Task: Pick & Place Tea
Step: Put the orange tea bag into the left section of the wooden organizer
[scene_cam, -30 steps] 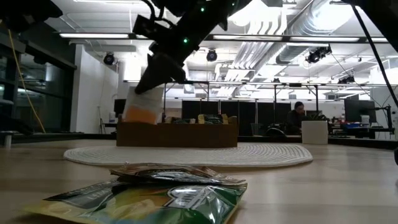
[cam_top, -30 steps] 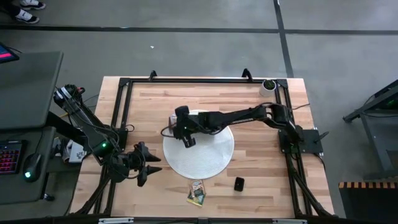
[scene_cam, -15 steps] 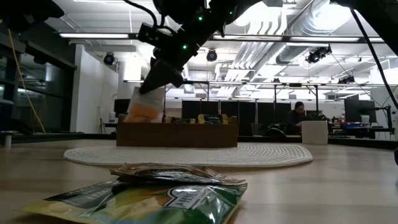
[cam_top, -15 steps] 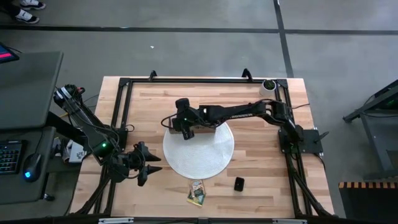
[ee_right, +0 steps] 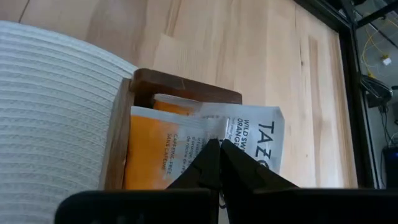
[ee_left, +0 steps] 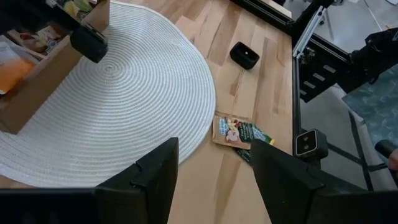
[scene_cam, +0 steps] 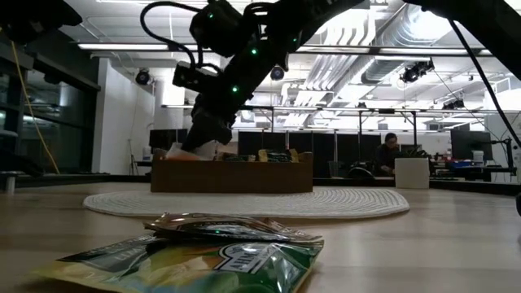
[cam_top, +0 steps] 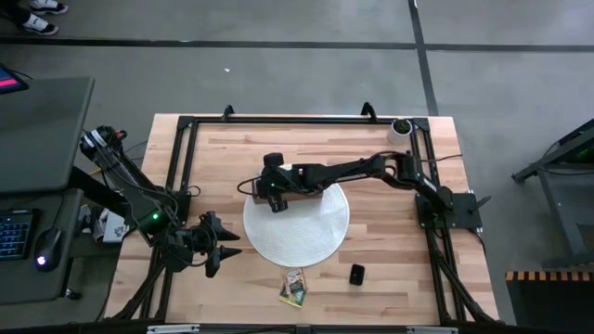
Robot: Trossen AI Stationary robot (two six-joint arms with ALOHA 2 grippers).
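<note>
My right gripper (cam_top: 270, 197) reaches from the table's right side to the left end of the brown wooden box (cam_top: 299, 186) and is shut on an orange-and-white tea packet (ee_right: 186, 155). In the low view the gripper (scene_cam: 203, 140) stands just above the box (scene_cam: 232, 176), and only the packet's top (scene_cam: 181, 152) shows over the wall. More packets stick up in the other compartments (scene_cam: 273, 155). Two green tea packets (cam_top: 294, 287) lie flat on the table near its near edge. My left gripper (ee_left: 214, 180) is open and waits by the table's left side. My right gripper pinches the orange-and-white packet at its upper edge (ee_right: 214, 134) between both fingers, coming from above and slanting down. The packet hangs below the fingers with its lower part inside the box's left end compartment (ee_right: 149, 106), over another orange packet.
The box sits on the far-left part of a round white woven mat (cam_top: 306, 237). A small black object (cam_top: 357, 274) lies on the wood right of the green packets. A white cup (cam_top: 400, 128) stands at the far right corner. A black frame (cam_top: 186, 121) borders the table.
My right gripper has moved toward the table's far edge and down onto the box's left end, staying shut. The orange-and-white packet, earlier held clear above the box, has sunk into the end compartment until only its top shows.
</note>
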